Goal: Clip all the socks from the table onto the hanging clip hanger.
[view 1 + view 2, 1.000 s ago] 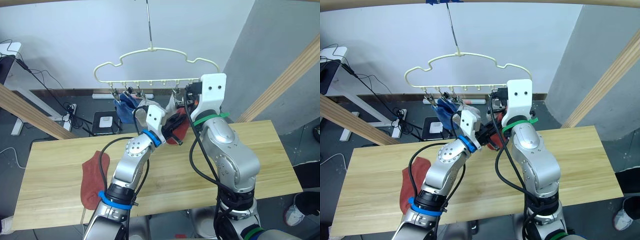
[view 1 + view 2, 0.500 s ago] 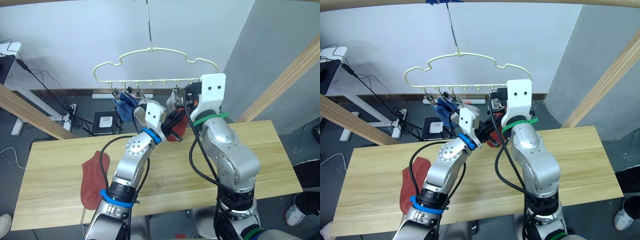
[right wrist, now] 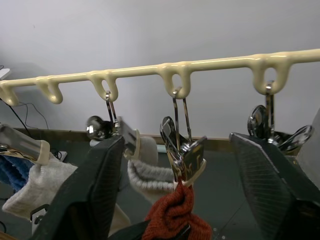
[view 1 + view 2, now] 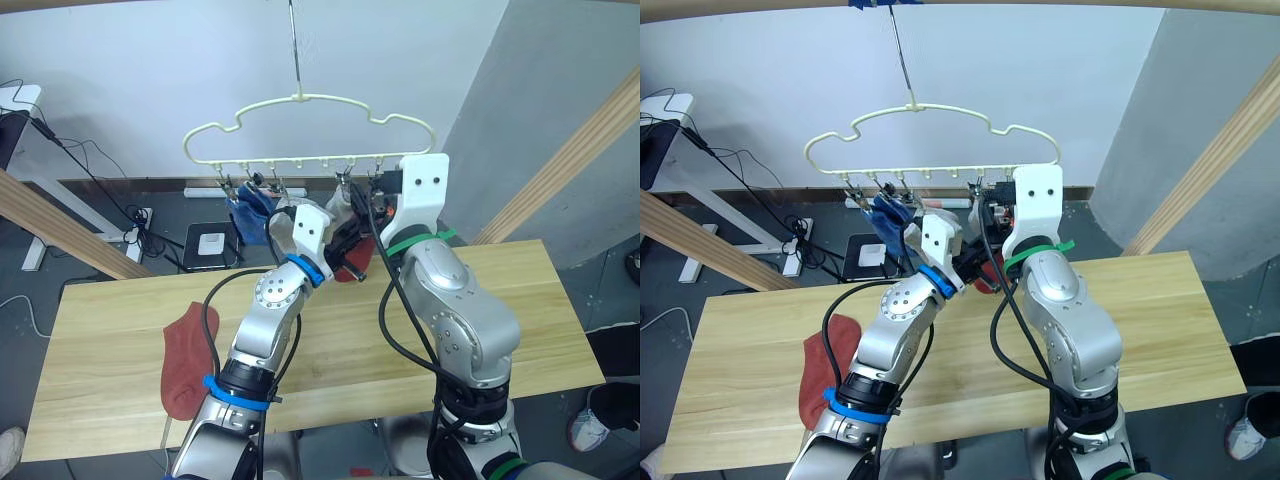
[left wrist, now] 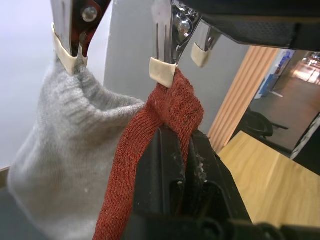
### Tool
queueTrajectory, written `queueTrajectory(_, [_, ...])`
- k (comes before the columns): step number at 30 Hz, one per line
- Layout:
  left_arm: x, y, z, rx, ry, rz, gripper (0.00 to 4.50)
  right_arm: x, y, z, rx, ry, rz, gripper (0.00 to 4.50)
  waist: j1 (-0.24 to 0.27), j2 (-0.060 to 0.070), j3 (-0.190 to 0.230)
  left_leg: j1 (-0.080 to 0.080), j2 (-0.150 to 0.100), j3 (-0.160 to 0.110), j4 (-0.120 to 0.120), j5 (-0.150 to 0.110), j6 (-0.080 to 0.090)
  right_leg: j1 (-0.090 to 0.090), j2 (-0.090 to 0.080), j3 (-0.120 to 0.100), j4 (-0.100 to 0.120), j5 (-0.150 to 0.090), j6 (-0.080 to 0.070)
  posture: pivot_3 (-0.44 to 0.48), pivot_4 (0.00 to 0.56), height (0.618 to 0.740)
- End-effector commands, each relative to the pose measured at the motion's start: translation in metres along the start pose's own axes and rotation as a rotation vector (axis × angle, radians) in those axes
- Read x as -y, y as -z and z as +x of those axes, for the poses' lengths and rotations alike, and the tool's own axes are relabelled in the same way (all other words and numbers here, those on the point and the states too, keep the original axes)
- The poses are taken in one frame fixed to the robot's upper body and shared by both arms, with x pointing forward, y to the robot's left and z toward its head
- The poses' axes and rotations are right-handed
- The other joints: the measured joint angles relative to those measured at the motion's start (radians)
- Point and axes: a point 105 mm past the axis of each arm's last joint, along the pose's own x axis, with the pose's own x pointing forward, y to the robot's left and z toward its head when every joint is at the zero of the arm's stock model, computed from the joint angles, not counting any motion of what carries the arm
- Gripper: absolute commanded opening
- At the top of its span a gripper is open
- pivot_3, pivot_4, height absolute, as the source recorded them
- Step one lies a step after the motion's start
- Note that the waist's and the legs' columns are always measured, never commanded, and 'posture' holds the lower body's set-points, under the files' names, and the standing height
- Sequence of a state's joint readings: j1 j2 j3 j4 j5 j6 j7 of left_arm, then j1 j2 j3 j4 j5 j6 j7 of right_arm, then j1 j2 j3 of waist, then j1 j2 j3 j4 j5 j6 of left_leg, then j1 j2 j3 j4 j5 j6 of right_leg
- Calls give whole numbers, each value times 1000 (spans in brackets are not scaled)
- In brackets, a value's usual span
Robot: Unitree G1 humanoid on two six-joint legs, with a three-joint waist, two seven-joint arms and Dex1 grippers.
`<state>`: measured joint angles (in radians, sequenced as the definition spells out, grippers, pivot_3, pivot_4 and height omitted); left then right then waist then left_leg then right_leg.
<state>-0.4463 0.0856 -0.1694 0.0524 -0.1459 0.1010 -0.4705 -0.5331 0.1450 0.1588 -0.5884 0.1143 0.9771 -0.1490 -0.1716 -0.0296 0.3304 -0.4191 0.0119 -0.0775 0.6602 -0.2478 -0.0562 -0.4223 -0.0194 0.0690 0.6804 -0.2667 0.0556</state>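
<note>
Rust-red sock pinched between the left gripper fingers, top edge caught in a clip of the cream hanger. Right gripper spread wide around that clip. Grey sock clipped alongside. Second rust-red sock flat near the table left edge.

Clip hanger crowded by both arms and hung socks, table right end open
</note>
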Motion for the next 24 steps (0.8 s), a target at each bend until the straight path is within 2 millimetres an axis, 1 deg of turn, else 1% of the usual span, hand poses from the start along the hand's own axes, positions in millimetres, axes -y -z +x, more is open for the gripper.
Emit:
queueTrajectory(1, [0, -11, 2, 41, 10, 11, 258, -12, -16, -12, 67, -74, 32, 3417, 0, 0, 0, 0, 0, 0, 0, 0, 0, 0, 0, 0, 0, 0, 0, -294, 304, 740])
queueTrajectory(3, [4, -10, 1, 33, 41, 10, 753, -11, -16, -16, 65, -98, 14, 3431, 0, 0, 0, 0, 0, 0, 0, 0, 0, 0, 0, 0, 0, 0, 0, -297, 305, 740])
queueTrajectory(4, [5, -9, 0, 28, 47, 11, 1085, -10, -15, -18, 62, -105, 3, 3431, 0, 0, 0, 0, 0, 0, 0, 0, 0, 0, 0, 0, 0, 0, 0, -297, 305, 740])
queueTrajectory(7, [5, -6, -1, 11, 46, 25, 1841, -10, -14, -26, 53, -151, -38, 3431, 0, 0, 0, 0, 0, 0, 0, 0, 0, 0, 0, 0, 0, 0, 0, -297, 305, 740])
queueTrajectory(8, [5, -6, -2, 9, 46, 30, 2193, -9, -14, -28, 53, -160, -51, 3431, 0, 0, 0, 0, 0, 0, 0, 0, 0, 0, 0, 0, 0, 0, 0, -301, 305, 740])
queueTrajectory(10, [7, -7, -3, 15, 71, 34, 2732, -6, -14, -35, 50, -178, -76, 3431, -1, 0, 0, 0, 0, 0, 0, 0, 0, 0, 0, 0, 0, 0, 0, -301, 305, 740])
queueTrajectory(13, [10, -7, -8, 10, 106, 50, 2732, 2, -15, -46, 52, -198, -140, 3431, -1, 0, 0, 0, 0, 0, 0, 0, 0, 0, 1, -1, -1, 0, 0, -305, 305, 740])
queueTrajectory(16, [19, -8, -15, 5, 186, 42, 2732, 7, -16, -53, 63, -196, -173, 3431, -2, 0, 0, 0, -1, 0, 0, 0, 0, 0, 1, 0, -1, 0, 0, -308, 305, 740])
queueTrajectory(18, [22, -11, -25, 0, 246, 26, 2732, 13, -17, -56, 72, -174, -192, 3431, -5, 0, 0, 0, 0, 0, 0, 0, 0, 0, 1, 0, -1, 0, 0, -310, 307, 740])
queueTrajectory(20, [27, -17, -41, -10, 348, 43, 2732, 20, -16, -56, 73, -133, -230, 3431, -12, 0, 0, 0, 0, 0, 0, 0, 0, 0, 1, 0, 0, 0, 1, -309, 307, 740])
queueTrajectory(22, [29, -19, -49, -22, 398, 51, 2732, 23, -16, -56, 72, -116, -250, 3431, -21, 0, 0, 0, 0, 0, 0, 0, 0, 0, 1, 0, 0, 0, 1, -309, 307, 740])
queueTrajectory(24, [24, -29, -60, -24, 420, 39, 2732, 29, -13, -54, 63, -84, -270, 3431, -24, 0, 0, 1, 0, 0, 0, 0, 0, 0, 1, 1, 0, -1, 1, -309, 307, 740])
